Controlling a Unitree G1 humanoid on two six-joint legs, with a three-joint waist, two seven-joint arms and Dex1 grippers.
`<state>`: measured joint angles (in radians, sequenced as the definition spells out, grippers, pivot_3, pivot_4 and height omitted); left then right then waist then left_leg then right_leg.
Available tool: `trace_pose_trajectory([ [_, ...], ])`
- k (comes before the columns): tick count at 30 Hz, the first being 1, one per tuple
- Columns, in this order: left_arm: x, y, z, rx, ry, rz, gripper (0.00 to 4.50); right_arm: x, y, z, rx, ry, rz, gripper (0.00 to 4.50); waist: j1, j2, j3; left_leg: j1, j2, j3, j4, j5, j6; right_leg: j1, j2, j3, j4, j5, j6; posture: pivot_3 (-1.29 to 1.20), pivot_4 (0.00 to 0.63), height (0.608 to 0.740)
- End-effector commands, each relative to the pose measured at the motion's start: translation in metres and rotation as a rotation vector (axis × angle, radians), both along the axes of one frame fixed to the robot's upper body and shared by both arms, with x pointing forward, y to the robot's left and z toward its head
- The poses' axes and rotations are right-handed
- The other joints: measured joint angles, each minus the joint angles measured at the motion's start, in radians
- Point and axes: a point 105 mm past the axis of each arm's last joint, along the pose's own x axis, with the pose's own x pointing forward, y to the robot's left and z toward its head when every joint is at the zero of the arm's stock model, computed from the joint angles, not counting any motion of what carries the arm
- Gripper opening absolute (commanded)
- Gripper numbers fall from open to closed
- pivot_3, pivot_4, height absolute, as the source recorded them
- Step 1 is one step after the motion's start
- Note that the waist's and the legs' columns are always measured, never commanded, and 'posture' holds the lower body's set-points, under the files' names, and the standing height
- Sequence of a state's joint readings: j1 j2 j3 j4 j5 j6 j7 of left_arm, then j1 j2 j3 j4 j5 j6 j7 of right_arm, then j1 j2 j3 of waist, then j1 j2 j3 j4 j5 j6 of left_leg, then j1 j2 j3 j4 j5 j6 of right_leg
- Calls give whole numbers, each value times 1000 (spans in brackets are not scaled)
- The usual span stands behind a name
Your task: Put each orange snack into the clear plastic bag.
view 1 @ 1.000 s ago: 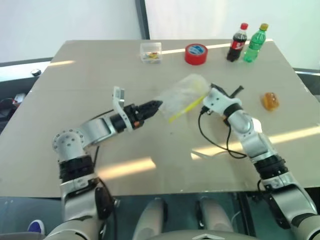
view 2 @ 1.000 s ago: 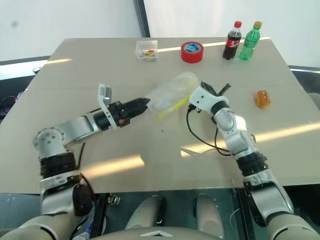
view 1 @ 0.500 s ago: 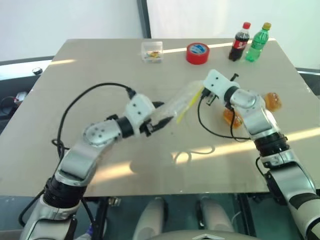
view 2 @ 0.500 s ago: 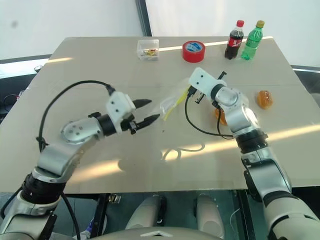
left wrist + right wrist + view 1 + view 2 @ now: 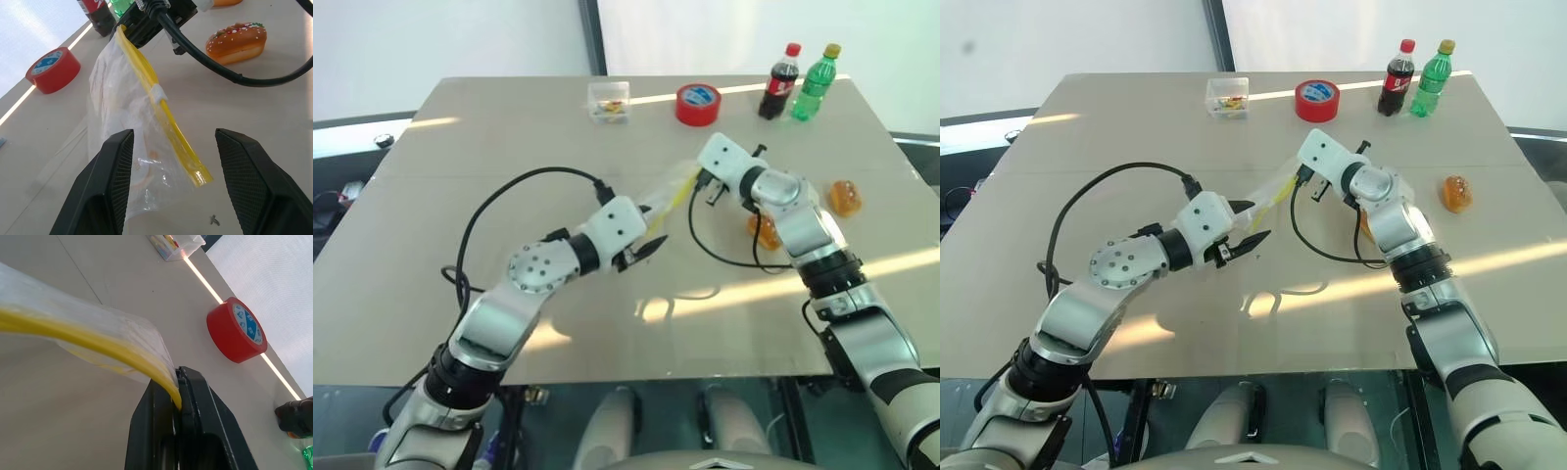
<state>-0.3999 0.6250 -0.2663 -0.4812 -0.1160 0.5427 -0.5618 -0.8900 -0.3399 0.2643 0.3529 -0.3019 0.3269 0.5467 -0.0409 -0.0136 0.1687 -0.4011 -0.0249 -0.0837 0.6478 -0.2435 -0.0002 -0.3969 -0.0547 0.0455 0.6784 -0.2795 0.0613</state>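
Head views: the right gripper (image 5: 1301,177) is clamped on the yellow-strip corner of the clear plastic bag (image 5: 1271,192), which hangs stretched above the table (image 5: 1087,147), running from that gripper toward seven o'clock. The left gripper (image 5: 1246,223) sits at the bag's lower end, its fingers apart, one on each side of the bag. One orange snack (image 5: 845,197) lies on the table at three o'clock from the right gripper, well apart from the bag. A second orange snack (image 5: 765,232) shows just beside the right forearm, partly hidden by it. Along the far edge stand a small clear box (image 5: 609,100), a red tape roll (image 5: 698,104), a cola bottle (image 5: 779,81) and a green bottle (image 5: 814,82).

Left wrist view: the two black fingers (image 5: 110,178) stand apart with the bag's lower end between them; contact cannot be confirmed. The yellow strip (image 5: 156,98) runs up to the right gripper. A hamburger-shaped snack lies at two o'clock from the bag, and the tape roll at ten o'clock.

Right wrist view: the fingers (image 5: 166,431) are pressed together on the yellow strip; the bag extends away toward nine o'clock. The tape roll sits at two o'clock from the fingertips.
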Motion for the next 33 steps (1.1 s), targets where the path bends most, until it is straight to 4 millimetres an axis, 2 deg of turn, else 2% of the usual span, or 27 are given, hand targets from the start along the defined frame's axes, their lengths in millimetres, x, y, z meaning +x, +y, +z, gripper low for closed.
trace_pose_trajectory([
  [1,1,-8,5,7,-53,-15,2812,-2,5,18,14,-51,15,0,0,0,0,0,0,0,0,0,0,0,0,0,0,0,0,0,150,740],
  [2,2,-9,4,15,-56,-22,2812,-2,5,18,15,-51,14,0,0,0,0,0,0,0,0,0,0,0,0,0,0,0,0,0,150,740],
  [6,3,-9,3,33,-75,-36,1853,-3,5,17,17,-48,9,0,0,0,0,0,0,0,0,0,0,0,0,0,0,0,0,0,150,740],
  [10,7,-4,4,49,-86,-28,35,-5,4,16,16,-45,6,0,0,0,0,0,0,0,0,0,0,0,0,0,0,0,0,0,150,740],
  [15,20,20,13,99,-161,9,35,-14,-1,7,-17,-31,9,0,0,0,0,0,0,0,0,0,0,0,0,0,0,0,0,0,150,740],
  [20,27,34,35,75,-267,-48,35,-34,-8,-2,-30,15,38,0,2,0,0,0,0,-1,0,0,0,0,0,-1,0,0,0,0,150,740],
  [23,28,39,41,73,-281,-105,0,-47,-10,-5,-8,36,53,941,3,0,0,-1,0,-1,1,0,0,0,0,-1,0,0,0,0,150,740],
  [26,26,39,43,73,-290,-152,0,-63,-9,-7,63,69,63,2332,3,0,0,-1,0,-1,1,0,0,0,0,-2,0,0,0,0,150,740],
  [27,28,40,42,73,-289,-150,0,-67,-11,-6,74,68,60,3000,2,0,0,-1,0,-1,1,0,0,0,0,-2,0,0,0,0,150,740],
  [28,29,41,42,72,-278,-148,0,-75,-12,-6,93,77,68,3298,1,0,0,-1,0,-1,1,0,0,0,0,-1,0,0,0,0,150,740],
  [30,32,41,42,72,-275,-140,0,-90,-15,-7,149,109,86,3298,-1,0,0,-1,0,-1,1,0,0,0,0,-1,0,0,0,0,150,740],
  [32,33,41,40,83,-275,-138,0,-97,-22,-10,205,142,59,3298,8,0,0,-1,0,-3,2,0,0,0,0,-3,1,0,0,0,150,740],
  [33,34,41,38,90,-268,-134,0,-100,-26,-13,216,156,46,3032,7,0,0,-2,0,-4,2,0,0,1,0,-4,0,0,0,0,150,740],
])
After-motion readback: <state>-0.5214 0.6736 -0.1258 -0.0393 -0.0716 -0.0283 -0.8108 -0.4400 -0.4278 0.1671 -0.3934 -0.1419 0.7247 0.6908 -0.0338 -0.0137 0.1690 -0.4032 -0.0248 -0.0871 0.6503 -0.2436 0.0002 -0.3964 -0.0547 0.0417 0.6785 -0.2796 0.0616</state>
